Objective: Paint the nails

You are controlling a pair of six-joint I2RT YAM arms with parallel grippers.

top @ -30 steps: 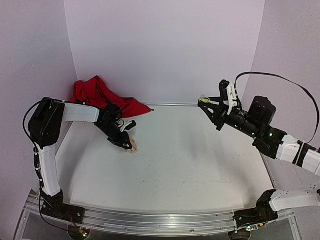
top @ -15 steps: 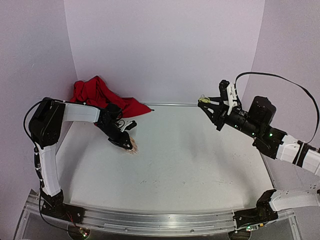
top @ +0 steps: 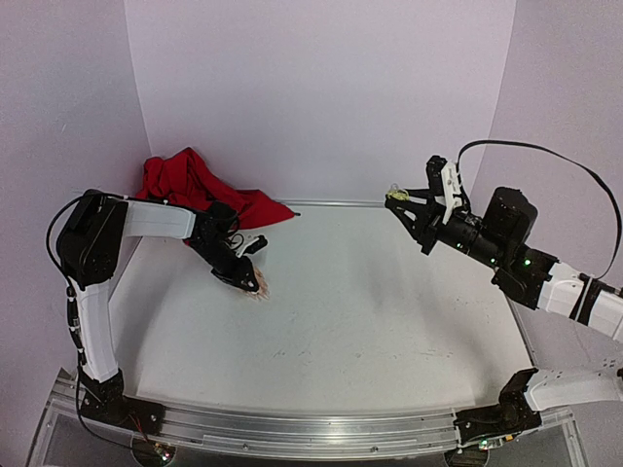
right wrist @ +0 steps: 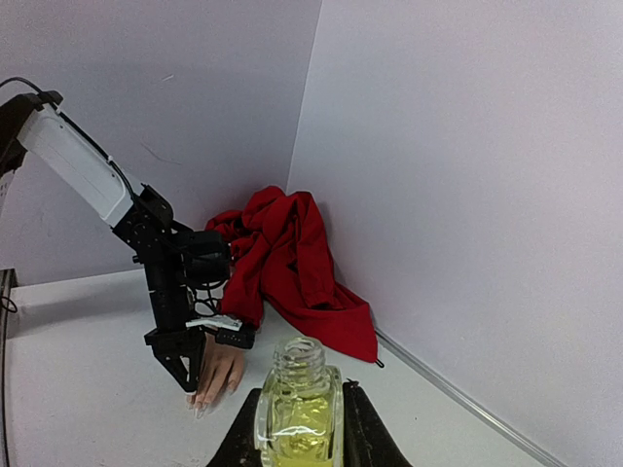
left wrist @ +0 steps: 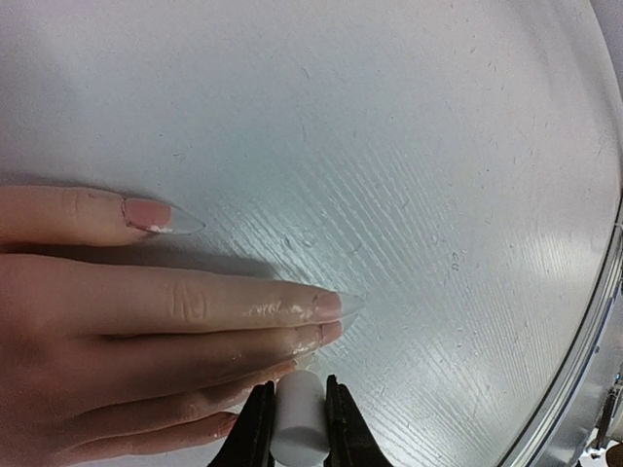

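On my feed the mannequin hand (left wrist: 117, 331) reads as smooth, waxy plastic, and its long nails (left wrist: 326, 304) look clear and glossy, with a wet-looking sheen on the fingertips near them. The table (left wrist: 389, 146) is matt white with fine scratches and a faint grain, and the sleeve (right wrist: 292, 253) is soft, crumpled red cloth. I take the bottle (right wrist: 300, 404) for clear, glossy glass and the white cap (left wrist: 296, 418) for matt plastic.

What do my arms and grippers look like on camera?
The left arm and right arm have white links and black joint housings. The left gripper and right gripper are black, two-fingered. A black cable loops above the right arm; green lights glow on it.
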